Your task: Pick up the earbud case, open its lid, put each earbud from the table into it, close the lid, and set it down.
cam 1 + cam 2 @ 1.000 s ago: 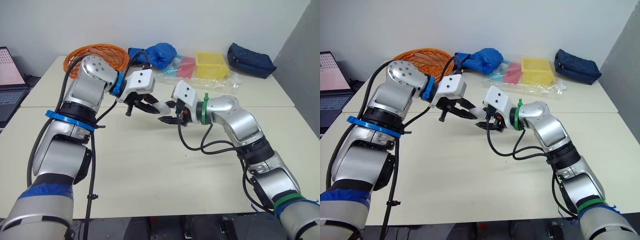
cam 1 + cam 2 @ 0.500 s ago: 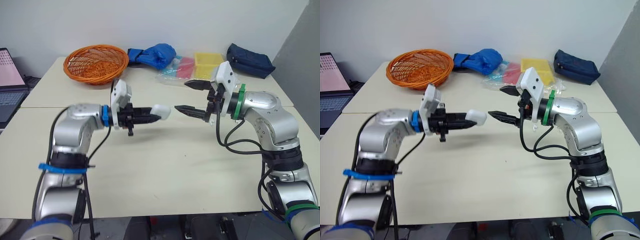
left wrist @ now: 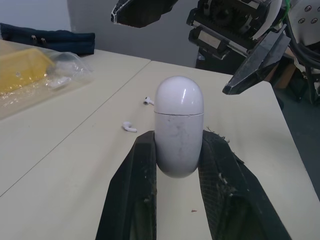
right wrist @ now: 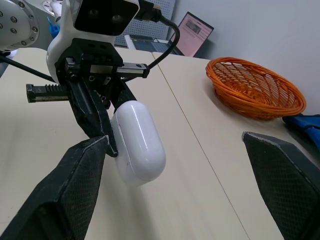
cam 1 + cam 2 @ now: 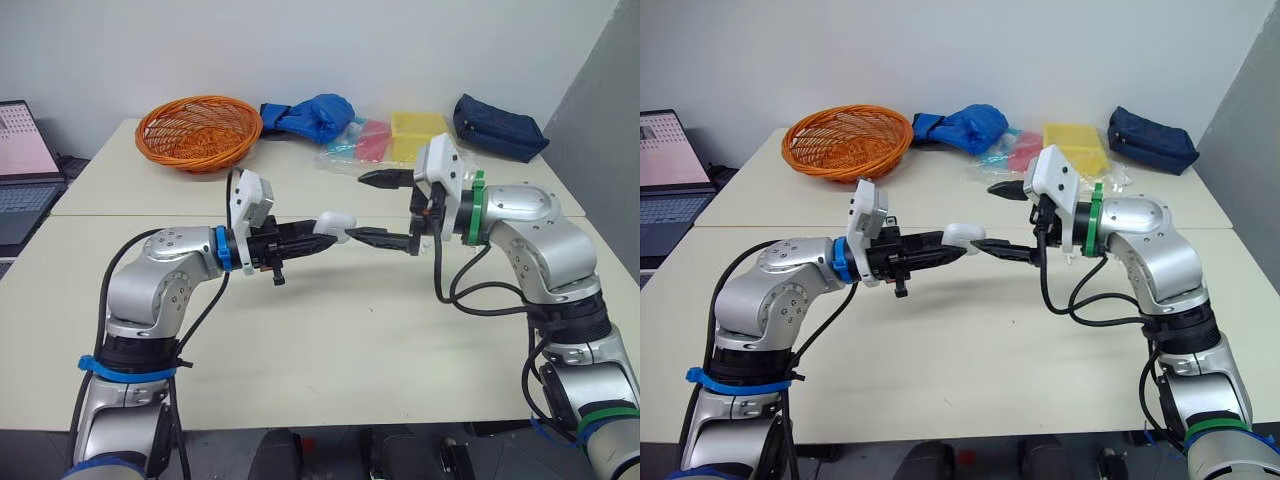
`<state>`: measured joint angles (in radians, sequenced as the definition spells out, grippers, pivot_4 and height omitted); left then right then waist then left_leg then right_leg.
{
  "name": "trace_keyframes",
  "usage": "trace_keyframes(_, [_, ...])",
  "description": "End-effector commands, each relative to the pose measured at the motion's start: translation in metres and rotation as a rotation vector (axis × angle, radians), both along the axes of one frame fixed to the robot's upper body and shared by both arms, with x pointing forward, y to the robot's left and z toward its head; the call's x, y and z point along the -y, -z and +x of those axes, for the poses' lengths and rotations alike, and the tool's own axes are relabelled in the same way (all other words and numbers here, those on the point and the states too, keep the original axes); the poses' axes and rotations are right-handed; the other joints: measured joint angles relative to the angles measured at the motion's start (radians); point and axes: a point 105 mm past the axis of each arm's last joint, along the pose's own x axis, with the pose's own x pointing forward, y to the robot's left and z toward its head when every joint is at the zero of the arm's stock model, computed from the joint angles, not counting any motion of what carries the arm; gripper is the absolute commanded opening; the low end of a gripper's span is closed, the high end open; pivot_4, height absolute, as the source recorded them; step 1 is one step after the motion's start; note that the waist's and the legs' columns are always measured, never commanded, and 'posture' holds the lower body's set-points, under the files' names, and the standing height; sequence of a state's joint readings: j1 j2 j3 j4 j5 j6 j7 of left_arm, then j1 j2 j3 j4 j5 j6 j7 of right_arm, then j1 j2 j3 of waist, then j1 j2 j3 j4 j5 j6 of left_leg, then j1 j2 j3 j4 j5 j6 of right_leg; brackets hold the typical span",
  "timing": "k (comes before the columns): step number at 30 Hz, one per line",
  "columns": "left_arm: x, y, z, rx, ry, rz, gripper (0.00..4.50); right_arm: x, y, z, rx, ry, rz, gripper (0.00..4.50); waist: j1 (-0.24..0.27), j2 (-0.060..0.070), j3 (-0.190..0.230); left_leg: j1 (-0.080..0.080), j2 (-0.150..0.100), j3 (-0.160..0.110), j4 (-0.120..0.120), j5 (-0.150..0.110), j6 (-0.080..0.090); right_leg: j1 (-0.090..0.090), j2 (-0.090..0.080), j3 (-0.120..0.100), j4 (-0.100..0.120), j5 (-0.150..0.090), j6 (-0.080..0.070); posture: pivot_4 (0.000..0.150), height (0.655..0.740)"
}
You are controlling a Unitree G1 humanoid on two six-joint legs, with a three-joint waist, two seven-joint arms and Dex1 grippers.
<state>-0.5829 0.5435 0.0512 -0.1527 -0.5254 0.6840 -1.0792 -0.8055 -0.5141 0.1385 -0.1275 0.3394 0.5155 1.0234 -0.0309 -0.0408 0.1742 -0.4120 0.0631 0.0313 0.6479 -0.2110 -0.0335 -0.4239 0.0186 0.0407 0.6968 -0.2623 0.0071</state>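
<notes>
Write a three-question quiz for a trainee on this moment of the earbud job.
1. True or false: the right gripper is shut.
2. Pick one. The earbud case is A) inside the orange basket, B) clamped in the left gripper, C) pinched by the right gripper.
3. Fill in: the two earbuds lie loose on the ____.

Key: 1 false, its fingers stand wide apart; 2 B; 3 table.
</notes>
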Motion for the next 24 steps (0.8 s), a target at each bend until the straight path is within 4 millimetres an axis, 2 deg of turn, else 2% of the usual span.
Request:
trace_keyframes(1, [0.004,-0.012,-0.005,0.049,0.029,-0.008,0.78,0.001,-0.009,-0.001,0.044,-0.003,0.001,4.48,0.0,0.0,0.0,0.0,0.0,0.0,0.0,0.0,0.0,0.0,0.0,0.0,0.0,0.0,0.0,0.15,0.74])
trace_keyframes(24, [0.013,-0.011,-0.012,0.046,0.079,-0.003,0.78,0.006,-0.014,0.015,0.02,0.08,0.028,4.48,0.0,0.0,0.0,0.0,0.0,0.0,-0.002,0.0,0.0,0.0,0.0,0.0,-0.003,0.0,0.0,0.15,0.74])
